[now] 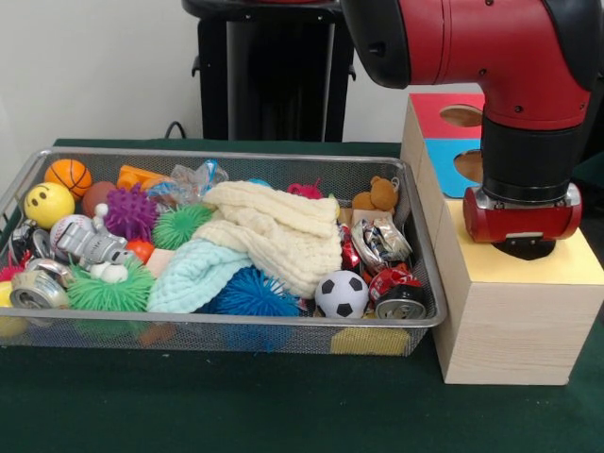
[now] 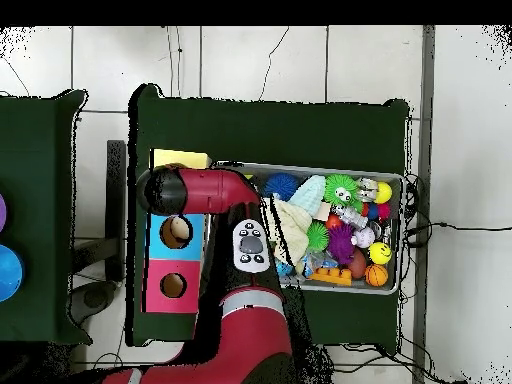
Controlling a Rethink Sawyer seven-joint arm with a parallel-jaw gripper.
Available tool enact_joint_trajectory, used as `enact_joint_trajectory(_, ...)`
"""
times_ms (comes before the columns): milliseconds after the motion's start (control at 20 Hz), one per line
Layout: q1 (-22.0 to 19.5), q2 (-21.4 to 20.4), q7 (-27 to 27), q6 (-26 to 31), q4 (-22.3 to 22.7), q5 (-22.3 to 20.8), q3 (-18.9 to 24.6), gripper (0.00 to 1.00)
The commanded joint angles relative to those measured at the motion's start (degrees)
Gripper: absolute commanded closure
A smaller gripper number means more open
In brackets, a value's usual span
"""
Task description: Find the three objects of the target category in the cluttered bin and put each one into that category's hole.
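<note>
The wire-mesh bin [image 1: 236, 156] lies left of the boxes, full of toys; it also shows in the overhead view [image 2: 400, 235]. My gripper [image 1: 523, 226] hangs straight down over the yellow-faced wooden box [image 1: 510, 321], its end right at the dark round hole [image 1: 528, 251], which the red wrist mostly covers. Whether it holds anything is hidden. In the overhead view the arm [image 2: 175, 190] covers the yellow-faced box [image 2: 180, 159] and the gripper. No patched fabric bundle shows in the bin; a cream knitted cloth [image 1: 278, 231] and a mint cloth [image 1: 193, 274] cover its middle.
The blue-faced box [image 1: 451, 165] and the red-faced box [image 1: 436, 113] stand behind the yellow one. The bin holds spiky balls [image 1: 130, 212], a soccer ball [image 1: 342, 293], a brown teddy bear [image 1: 379, 195], crushed cans [image 1: 396, 294], a basketball [image 1: 69, 176] and a smiley ball [image 1: 48, 203].
</note>
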Motion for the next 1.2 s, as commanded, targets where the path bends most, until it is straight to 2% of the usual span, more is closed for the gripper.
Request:
enact_joint_trajectory(50,-1.17,6.95,4.80,-5.41,4.87,-3.38,3.82,1.00)
enact_joint_trajectory(950,-1.40,6.73,5.00,-5.16,5.36,-2.92,4.21,1.00)
enact_joint_trajectory(1200,-0.83,5.46,5.63,-4.56,5.92,-2.77,3.52,1.00)
